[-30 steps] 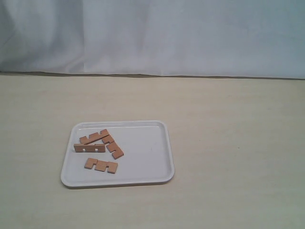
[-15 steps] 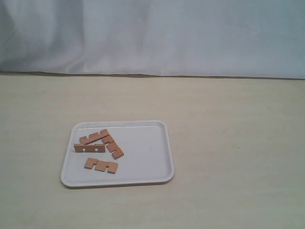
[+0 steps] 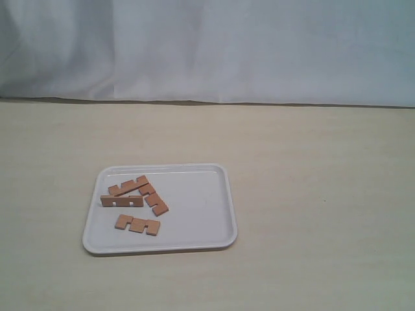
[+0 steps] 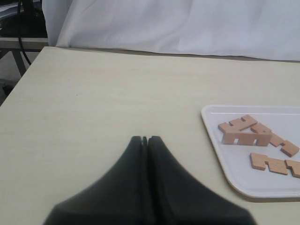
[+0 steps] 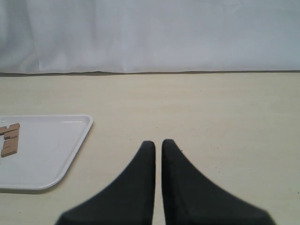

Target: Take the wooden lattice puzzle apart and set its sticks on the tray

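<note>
No assembled lattice puzzle shows; its four sticks lie apart on the white tray [image 3: 201, 210], left of the table's middle. One stick [image 3: 128, 186] lies flat at the tray's back left. A second [image 3: 121, 201] stands on its long edge just in front of it, and a third [image 3: 154, 199] lies beside them. The fourth [image 3: 137, 225] lies alone nearer the front rim. Neither gripper appears in the exterior view. My left gripper [image 4: 145, 138] is shut and empty above bare table, left of the tray [image 4: 234, 166]. My right gripper [image 5: 158, 143] is shut and empty, right of the tray [image 5: 47, 150].
The pale wooden table [image 3: 311, 194] stretches wide around the tray. A white cloth backdrop [image 3: 207, 52] hangs along its far edge. The left wrist view shows the table's left edge [image 4: 18, 79] with a dark frame beyond it.
</note>
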